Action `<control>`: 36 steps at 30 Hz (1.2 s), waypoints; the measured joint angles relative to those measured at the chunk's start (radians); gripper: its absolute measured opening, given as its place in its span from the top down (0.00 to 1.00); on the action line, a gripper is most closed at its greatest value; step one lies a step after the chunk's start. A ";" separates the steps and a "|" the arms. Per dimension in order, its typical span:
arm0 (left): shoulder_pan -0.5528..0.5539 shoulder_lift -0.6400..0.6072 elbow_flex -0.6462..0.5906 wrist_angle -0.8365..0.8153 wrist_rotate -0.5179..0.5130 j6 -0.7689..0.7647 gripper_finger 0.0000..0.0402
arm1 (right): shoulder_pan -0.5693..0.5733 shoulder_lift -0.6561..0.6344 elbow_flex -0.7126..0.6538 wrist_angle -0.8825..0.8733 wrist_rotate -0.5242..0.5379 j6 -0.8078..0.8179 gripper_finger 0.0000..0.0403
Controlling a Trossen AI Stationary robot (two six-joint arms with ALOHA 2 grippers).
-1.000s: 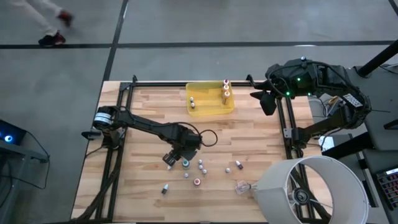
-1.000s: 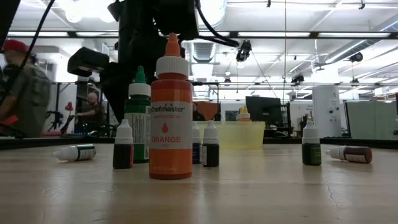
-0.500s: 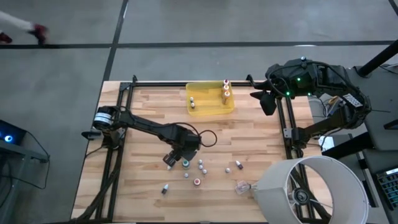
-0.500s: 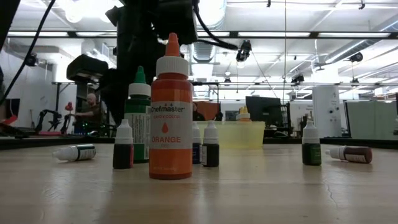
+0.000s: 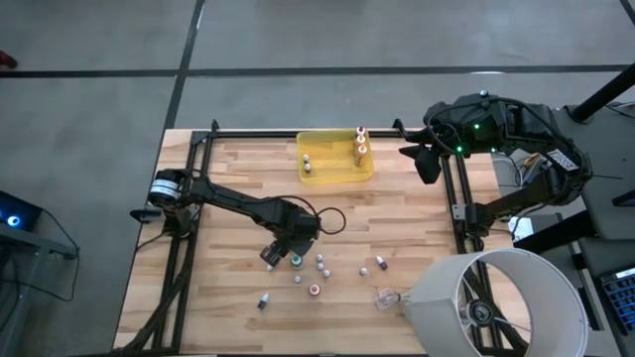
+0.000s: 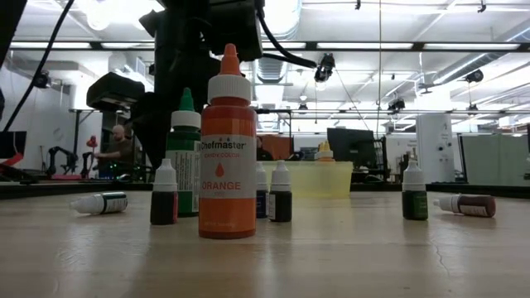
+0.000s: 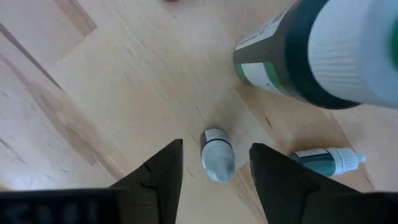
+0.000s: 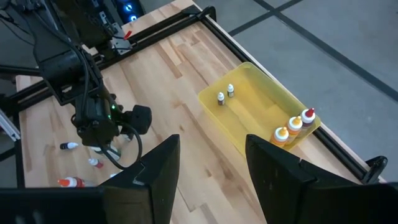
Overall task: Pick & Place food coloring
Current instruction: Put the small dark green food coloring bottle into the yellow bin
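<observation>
- High view: the left gripper (image 5: 279,250) hovers over a loose scatter of food coloring bottles (image 5: 316,270) on the slatted wooden table (image 5: 221,163). The translucent yellow tray (image 5: 337,171) already holds a few bottles. The right gripper (image 5: 427,164) waits at the table's far right edge.
- Low view: an orange-capped squeeze bottle (image 6: 228,157) marked ORANGE stands upright, with a green-capped bottle (image 6: 184,157) just behind it. Smooth and narrow-based, these look easy to topple.
- Left wrist view: the dark fingers (image 7: 158,177) stand apart, released, on either side of a small grey white-capped bottle (image 7: 216,155) standing on the wood. A large green-labelled bottle (image 7: 317,53) sits close by. I judge a skewed closing could tip the round bottle over or knock that neighbour.
- Right wrist view: this arm's fingers (image 8: 155,171) are spread and hold nothing, high up beside the tray.
</observation>
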 joint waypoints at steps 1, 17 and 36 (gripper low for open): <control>0.000 0.000 0.000 0.000 0.001 0.000 0.62 | 0.000 0.000 0.000 0.000 0.000 0.002 0.57; 0.000 0.000 -0.010 0.007 0.007 0.011 0.70 | 0.000 0.001 0.000 0.000 0.000 0.002 0.57; 0.000 0.000 -0.020 0.012 0.021 -0.011 0.74 | 0.000 0.001 0.000 0.001 0.001 -0.001 0.57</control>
